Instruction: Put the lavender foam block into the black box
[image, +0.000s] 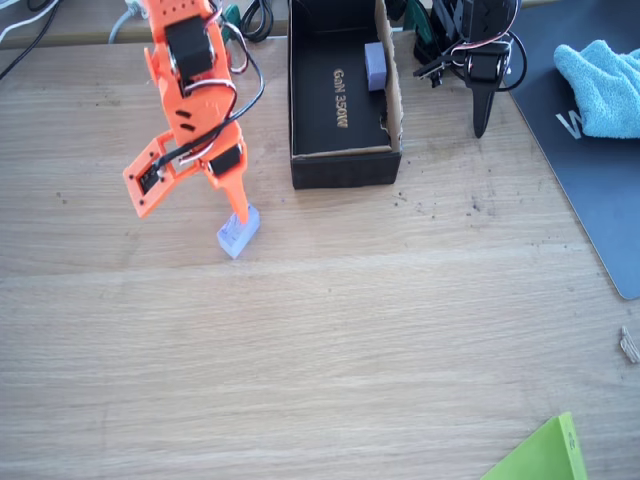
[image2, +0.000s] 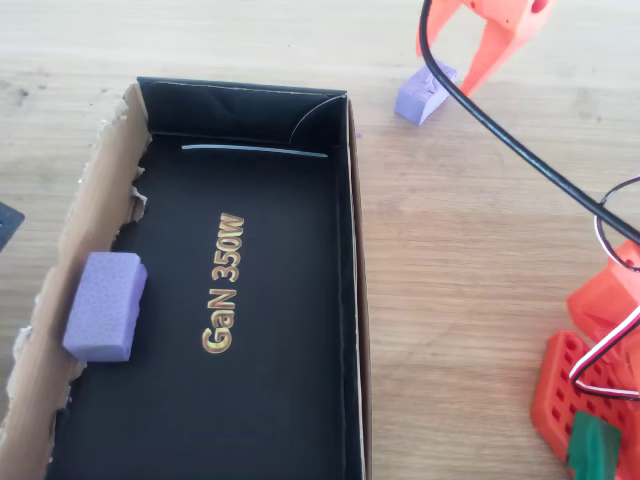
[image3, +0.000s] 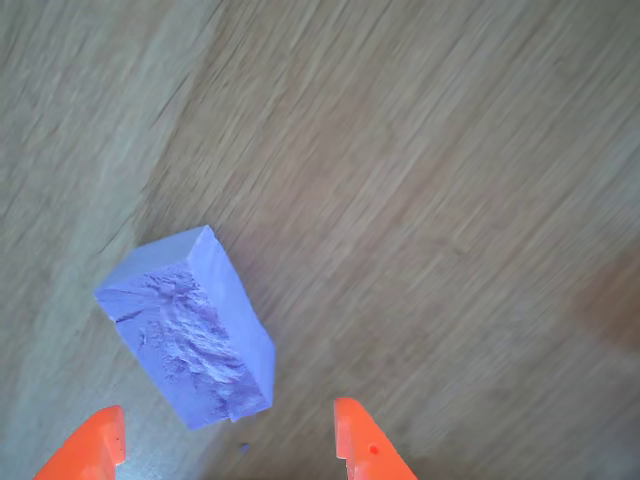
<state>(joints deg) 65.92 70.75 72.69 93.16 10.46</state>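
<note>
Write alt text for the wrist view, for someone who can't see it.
A lavender foam block with a rough, torn top face lies on a wooden table, partly between the open orange gripper's two fingertips, nearer the left one and not yet gripped.

Two lavender foam pieces: one rough-topped oblong lavender foam block (image: 238, 232) and one smoother squarer lavender block (image2: 105, 305). One shallow black cardboard box (image2: 350, 300). One crumpled turquoise cloth (image: 600, 85).
</note>
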